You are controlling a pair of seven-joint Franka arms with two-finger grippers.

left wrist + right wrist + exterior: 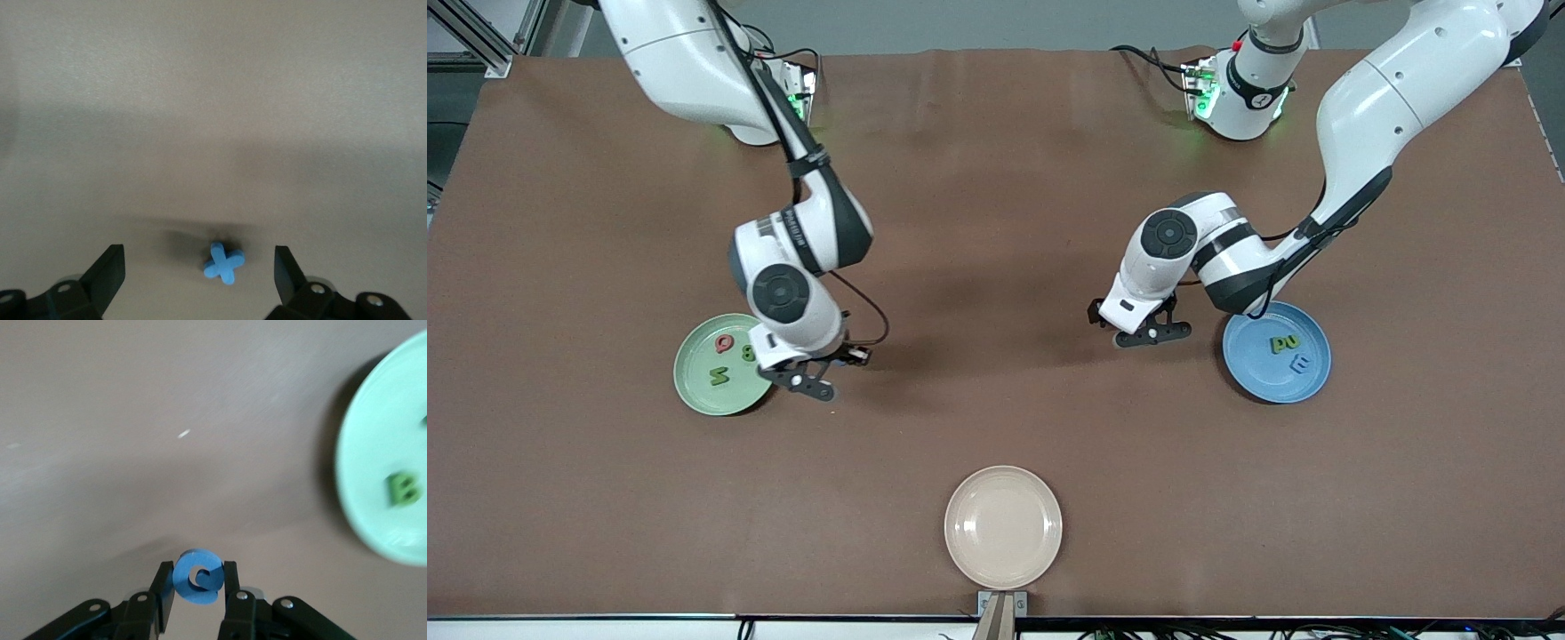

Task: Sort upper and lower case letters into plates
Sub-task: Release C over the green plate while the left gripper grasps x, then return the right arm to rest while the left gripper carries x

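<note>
My right gripper (811,380) is shut on the blue G (197,577) and hangs over bare table just off the rim of the mint green plate (698,396). That plate (373,447) holds a red Q (724,343), a green B (748,353) (403,488) and a green M (719,375). My left gripper (1149,333) is low over the table beside the sky blue plate (1263,380), open, with the blue x (224,262) lying flat between its fingers (110,267). In the blue plate lie a green p (1280,344), a green u (1293,340) and a blue m (1302,364).
A beige cream plate (1003,526) with nothing in it sits near the table's front edge, midway between the arms. Brown tabletop (996,222) stretches between the two arms. Cables and base mounts stand along the back edge.
</note>
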